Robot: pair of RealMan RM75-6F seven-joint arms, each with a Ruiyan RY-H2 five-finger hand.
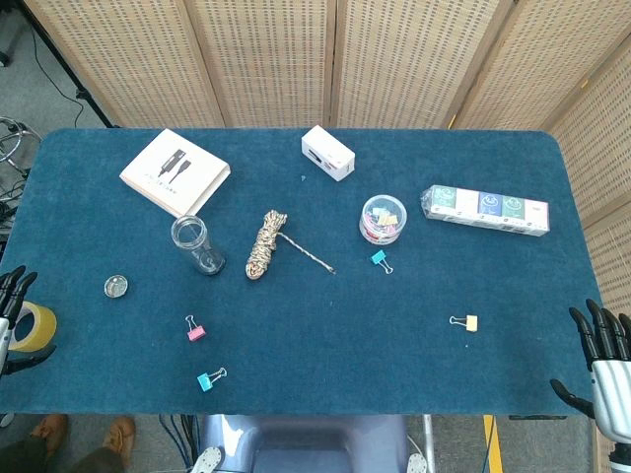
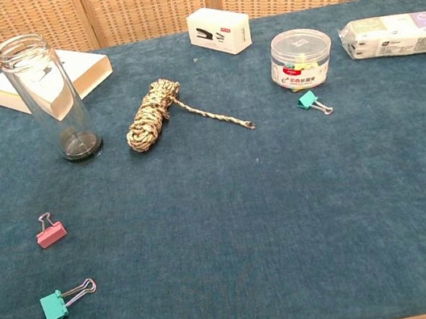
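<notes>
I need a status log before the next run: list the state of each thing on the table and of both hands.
left hand: at the table's left edge, open above a tape roll
right hand: fingers apart, holding nothing
glass jar: upright, no lid, empty
clip tub: lid on, clips inside
rope: coiled, one end trailing loose
pink clip: lying flat
teal clip: lying flat

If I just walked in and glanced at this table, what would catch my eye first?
Probably the tall clear glass jar standing upright at the left, with a coiled rope beside it. Bright binder clips dot the blue table: a pink clip and a teal clip near the front left edge.
</notes>
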